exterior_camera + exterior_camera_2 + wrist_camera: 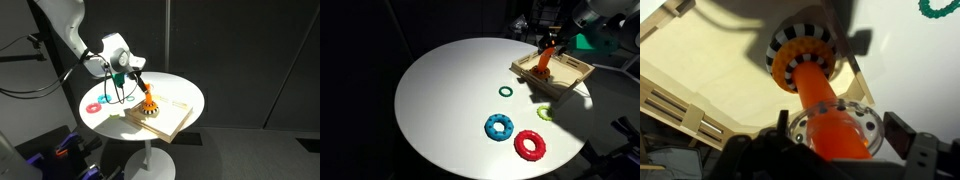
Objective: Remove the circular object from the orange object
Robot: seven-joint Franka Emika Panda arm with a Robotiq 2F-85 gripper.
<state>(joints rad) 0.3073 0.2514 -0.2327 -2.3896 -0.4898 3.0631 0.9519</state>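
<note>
The orange peg (812, 85) rises from a round orange base with black-and-white stripes on a pale wooden board (710, 60). A clear circular ring with dark dots (866, 126) sits around the peg, high up near its top. My gripper (839, 125) has a finger on either side of this ring and is shut on it. In both exterior views the gripper (134, 78) (560, 42) hangs just over the peg (148, 97) (546, 62) and board (168, 120) (570, 76); the clear ring is too small to see there.
The board lies near the edge of a round white table (440, 100). Loose rings lie on the table: green (505, 91), blue (499, 126), red (530, 145) and yellow-green (546, 113). The surroundings are dark.
</note>
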